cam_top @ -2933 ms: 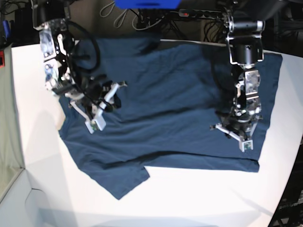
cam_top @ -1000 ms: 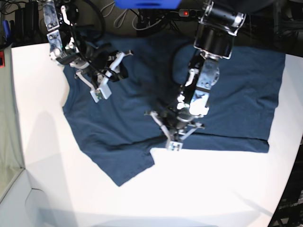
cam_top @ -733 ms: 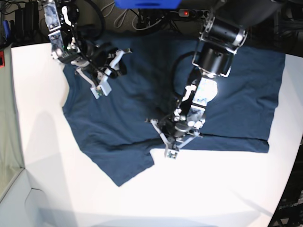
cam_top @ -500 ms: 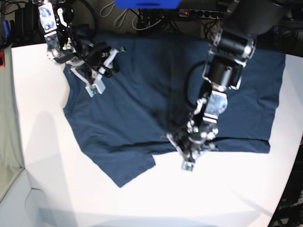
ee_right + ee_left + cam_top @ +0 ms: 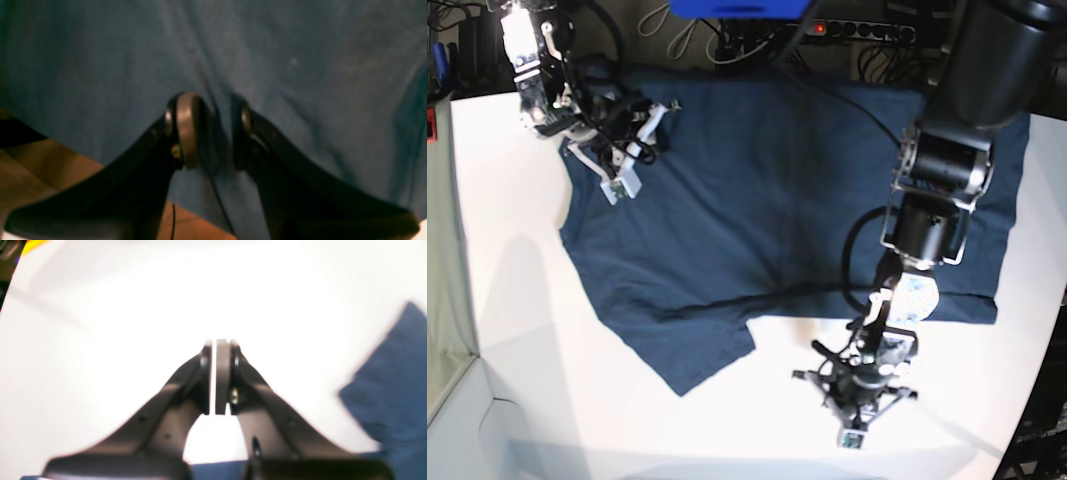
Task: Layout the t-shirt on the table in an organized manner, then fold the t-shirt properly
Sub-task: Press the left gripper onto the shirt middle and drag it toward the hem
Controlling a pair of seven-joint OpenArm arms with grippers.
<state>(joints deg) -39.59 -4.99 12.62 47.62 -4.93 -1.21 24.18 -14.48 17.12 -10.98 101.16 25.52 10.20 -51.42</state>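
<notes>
**Our two arms and the blue shirt**

Our left gripper (image 5: 220,376) is closed with its pads pressed together, and it holds nothing. It hangs over the bare white table (image 5: 757,420) near the front edge, just in front of the shirt's near hem. Our right gripper (image 5: 208,130) is partly open, with a gap between its two black fingers. A small ridge of cloth runs up between them, but we cannot tell if they pinch it or only sit above it. This gripper is at the far left of the scene, over the shirt's shoulder.

The t-shirt (image 5: 777,200) lies spread across the far half of the table. One sleeve (image 5: 692,350) sticks out toward the near left. The far edge of the shirt reaches the back of the table, close to the cables there.

What could go wrong? If our right gripper lifts while cloth is caught in it, the shoulder may bunch up and spoil the flat layout. If our closed left gripper drags across the hem, it may push a wrinkle into the shirt. The back edge could also slip off the table.

The shirt is soft, dark blue and floppy, with long shallow creases. The table is smooth, hard and shiny white, with a curved edge.
</notes>
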